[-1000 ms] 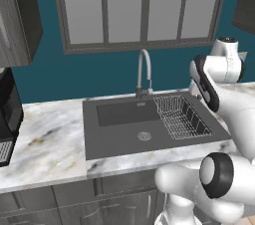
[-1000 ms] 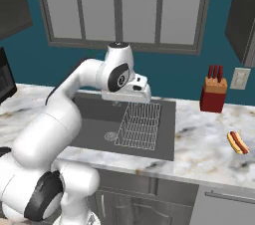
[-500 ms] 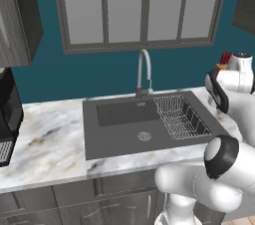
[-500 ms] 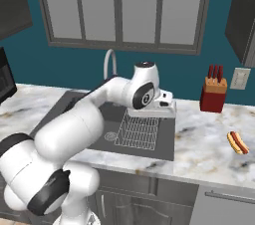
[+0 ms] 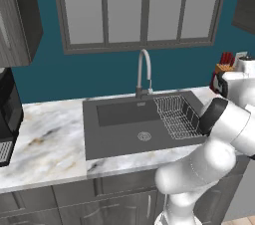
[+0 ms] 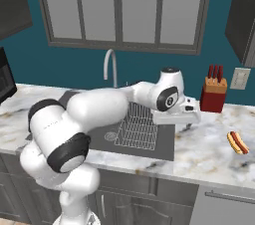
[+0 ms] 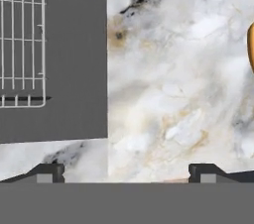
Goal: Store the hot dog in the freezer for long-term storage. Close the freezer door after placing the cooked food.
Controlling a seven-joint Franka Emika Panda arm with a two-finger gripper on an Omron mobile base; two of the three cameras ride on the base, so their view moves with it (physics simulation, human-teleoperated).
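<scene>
The hot dog (image 6: 238, 142), a small tan bun with an orange-red sausage, lies on the marble counter (image 6: 204, 152) at the right, well apart from anything else. My gripper (image 6: 191, 125) hovers over the counter just right of the sink, a short way left of the hot dog and pointing down. In the hand view the gripper (image 7: 126, 172) is open, its two fingertips (image 7: 49, 171) wide apart with bare marble between them. An orange sliver of the hot dog (image 7: 251, 44) shows at that view's right edge. The freezer and the freezer door are out of view.
A dark grey sink (image 5: 124, 129) holds a wire dish rack (image 6: 137, 127) in its right part, with a curved faucet (image 5: 144, 72) behind. A red knife block (image 6: 213, 94) stands against the wall behind the gripper. A black coffee machine (image 5: 7, 114) sits far left.
The arm has swung right, carrying the gripper from above the dish rack, past the sink's edge, to over the marble counter nearer the hot dog. The hot dog has not moved.
</scene>
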